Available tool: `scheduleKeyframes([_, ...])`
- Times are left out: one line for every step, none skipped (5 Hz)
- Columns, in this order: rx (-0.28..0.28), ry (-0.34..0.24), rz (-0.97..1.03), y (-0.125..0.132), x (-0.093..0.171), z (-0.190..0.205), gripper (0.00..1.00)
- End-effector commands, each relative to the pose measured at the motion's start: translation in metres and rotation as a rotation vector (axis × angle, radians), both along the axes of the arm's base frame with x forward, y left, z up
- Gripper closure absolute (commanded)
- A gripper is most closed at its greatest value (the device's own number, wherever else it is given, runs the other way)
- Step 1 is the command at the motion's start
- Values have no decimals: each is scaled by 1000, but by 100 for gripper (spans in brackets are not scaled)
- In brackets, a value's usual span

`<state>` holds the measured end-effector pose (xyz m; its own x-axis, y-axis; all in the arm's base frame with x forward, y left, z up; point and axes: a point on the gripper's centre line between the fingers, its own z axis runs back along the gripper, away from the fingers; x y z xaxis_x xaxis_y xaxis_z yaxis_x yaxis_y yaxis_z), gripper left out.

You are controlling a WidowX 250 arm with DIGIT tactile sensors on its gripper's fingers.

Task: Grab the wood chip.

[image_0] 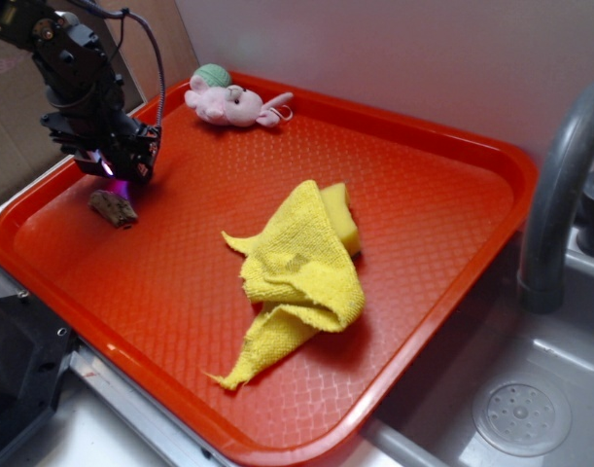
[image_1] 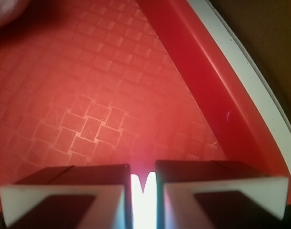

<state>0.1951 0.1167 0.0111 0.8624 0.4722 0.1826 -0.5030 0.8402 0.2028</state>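
Note:
The wood chip (image_0: 114, 207), a small rough brown piece, lies near the left rim of the red tray (image_0: 442, 224). My gripper (image_0: 129, 181) hangs just above and slightly behind the chip, apart from it. In the wrist view the gripper (image_1: 143, 177) has its two fingers drawn together with only a thin bright slit between them and nothing held. Below them is bare tray floor (image_1: 97, 109), and the chip is out of that view.
A crumpled yellow cloth (image_0: 297, 282) covers a yellow sponge (image_0: 341, 216) at the tray's middle. A pink plush toy (image_0: 233, 102) lies at the far rim. The tray's raised rim (image_1: 216, 81) runs close on the gripper's right. A grey faucet (image_0: 559, 195) and sink stand to the right.

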Motion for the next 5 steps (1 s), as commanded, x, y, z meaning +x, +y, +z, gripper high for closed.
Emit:
scheduleKeyframes([-74,-63,51,2,-21,51,100])
scheduleKeyframes([-148,-96,109,-6,-23,99,100])
scheduleKeyframes([-151,-103,114,-2,-31,103,0])
scheduleKeyframes([-142,-82,110,1,-37,89,0])
scheduleKeyframes([-114,-61,114,2,-39,77,0])
